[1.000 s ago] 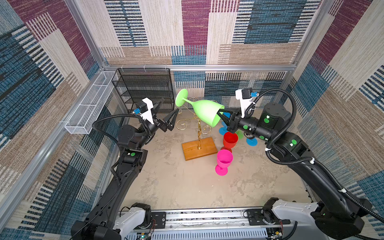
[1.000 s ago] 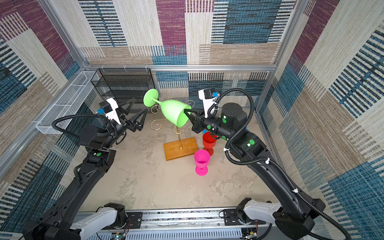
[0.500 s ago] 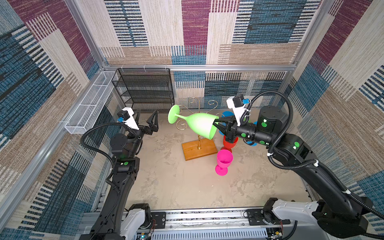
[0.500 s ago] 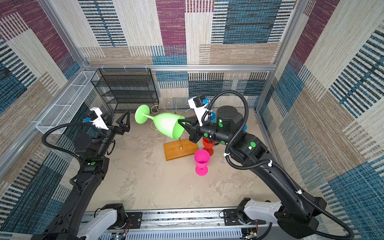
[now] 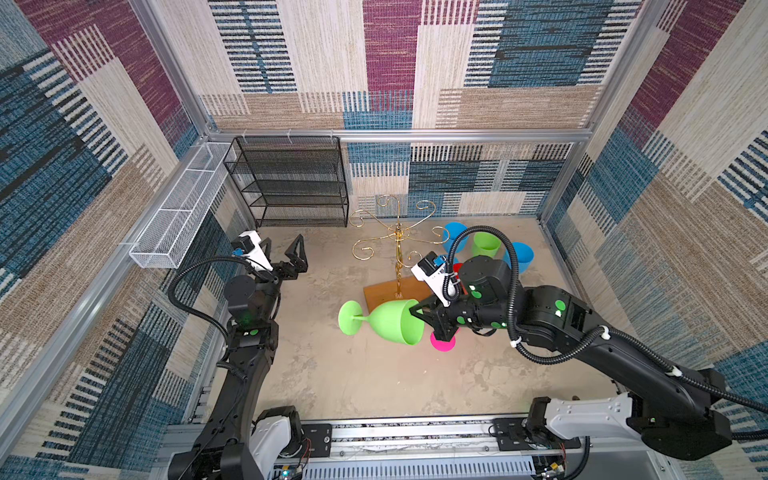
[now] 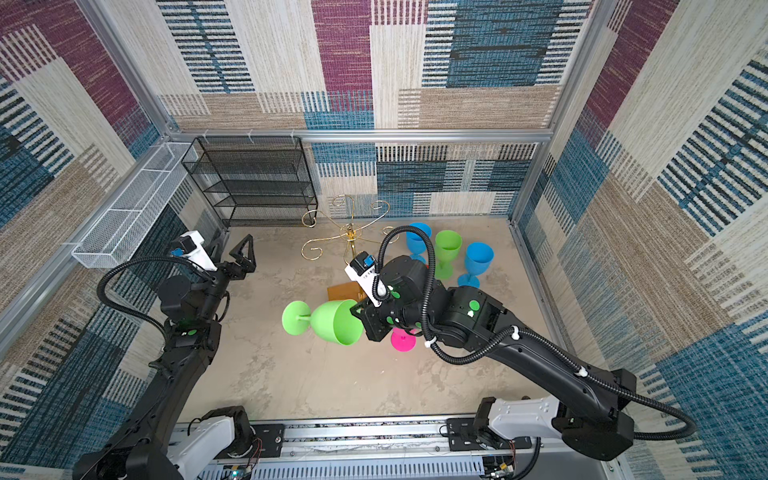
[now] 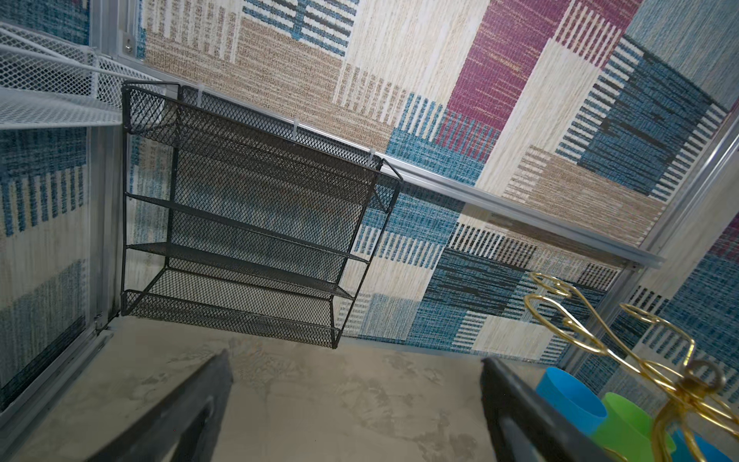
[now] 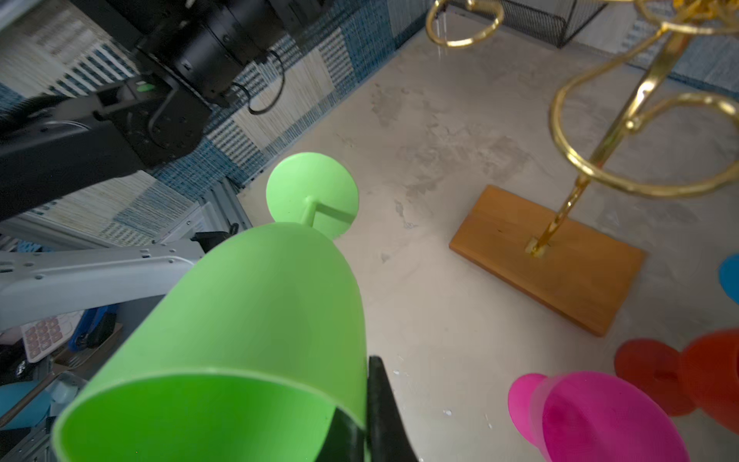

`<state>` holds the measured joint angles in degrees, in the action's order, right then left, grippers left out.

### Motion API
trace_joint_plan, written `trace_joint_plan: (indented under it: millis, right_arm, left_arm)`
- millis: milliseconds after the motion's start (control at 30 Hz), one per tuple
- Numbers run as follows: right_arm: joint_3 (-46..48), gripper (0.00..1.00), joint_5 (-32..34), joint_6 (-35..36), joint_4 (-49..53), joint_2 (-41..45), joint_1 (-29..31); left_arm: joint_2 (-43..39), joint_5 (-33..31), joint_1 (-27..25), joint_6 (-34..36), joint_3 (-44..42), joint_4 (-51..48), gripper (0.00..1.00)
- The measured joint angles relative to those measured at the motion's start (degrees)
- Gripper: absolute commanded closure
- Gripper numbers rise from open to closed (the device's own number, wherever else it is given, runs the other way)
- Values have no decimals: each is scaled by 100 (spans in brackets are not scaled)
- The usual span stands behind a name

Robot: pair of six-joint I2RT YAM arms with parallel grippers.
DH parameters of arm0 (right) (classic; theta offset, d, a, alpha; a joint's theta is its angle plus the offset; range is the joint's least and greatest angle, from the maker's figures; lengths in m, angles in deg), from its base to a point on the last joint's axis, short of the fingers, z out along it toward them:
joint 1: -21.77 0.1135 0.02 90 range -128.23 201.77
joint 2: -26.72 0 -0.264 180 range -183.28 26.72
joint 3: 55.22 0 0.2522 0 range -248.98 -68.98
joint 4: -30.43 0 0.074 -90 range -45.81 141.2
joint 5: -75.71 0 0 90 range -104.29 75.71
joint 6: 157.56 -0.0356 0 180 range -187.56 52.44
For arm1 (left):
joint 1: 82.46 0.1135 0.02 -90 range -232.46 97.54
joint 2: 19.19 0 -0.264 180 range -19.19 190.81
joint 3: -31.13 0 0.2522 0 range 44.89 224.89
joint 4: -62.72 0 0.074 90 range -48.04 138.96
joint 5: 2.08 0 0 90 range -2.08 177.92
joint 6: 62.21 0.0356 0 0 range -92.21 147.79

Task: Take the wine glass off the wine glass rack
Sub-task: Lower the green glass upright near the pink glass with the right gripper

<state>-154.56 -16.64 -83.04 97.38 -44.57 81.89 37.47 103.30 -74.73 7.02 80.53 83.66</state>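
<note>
Task object: bright green plastic wine glass (image 5: 390, 322) (image 6: 332, 322) (image 8: 248, 320), with a round flat foot, short stem and wide bowl.
Long axis: clearly tilted, foot lower than rim, running foot to rim across both top views.
Pointing: the foot faces the left arm's side. The open mouth faces the right end effector (image 5: 417, 311) (image 6: 357, 311) (image 8: 366, 424).
Location: off the wine glass rack (image 5: 398, 266) (image 6: 351, 249) (image 8: 548, 260) and apart from its gold scroll arms, just in front of its wooden base on the side nearer the arm mounts. It is held up clear of the grey table (image 5: 353, 382) (image 6: 291, 382).
Right end effector: clamped on the rim of the bowl. The right wrist view shows one finger inside the mouth and one on the outer wall.
Left end effector (image 5: 282, 251) (image 6: 230, 249) (image 7: 356, 420): jaws spread wide, holding nothing, raised near the left wall and well apart from the glass.
Rack: thin gold metal post, upright on a rectangular orange-brown wooden base.
Adjacent items: magenta wine glass (image 5: 442, 340) (image 6: 402, 338) (image 8: 600, 420), just beside the right end effector and partly hidden by it in both top views; red wine glass (image 8: 712, 372) next to it.
Rear right: two blue wine glasses (image 5: 455, 235) (image 6: 478, 257) and one green wine glass (image 5: 485, 245) (image 6: 448, 249), standing upright.
Rear left: black mesh shelf unit (image 5: 291, 183) (image 7: 248, 224).
</note>
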Motion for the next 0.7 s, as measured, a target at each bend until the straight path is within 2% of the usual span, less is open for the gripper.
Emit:
trace_joint_plan:
  millis: [167, 400, 700]
  right_arm:
    - [-361, 100, 446, -293, 1040, -592, 249]
    - [-538, 100, 855, -660, 1954, -1108, 396]
    - [-286, 100, 1189, -1001, 2249, -1593, 409]
  left_arm:
    - [-24, -15, 85, 57, -205, 4, 1]
    - [-55, -17, 125, 170, -286, -2, 1]
    - [-24, -20, 142, 367, -284, 0, 1]
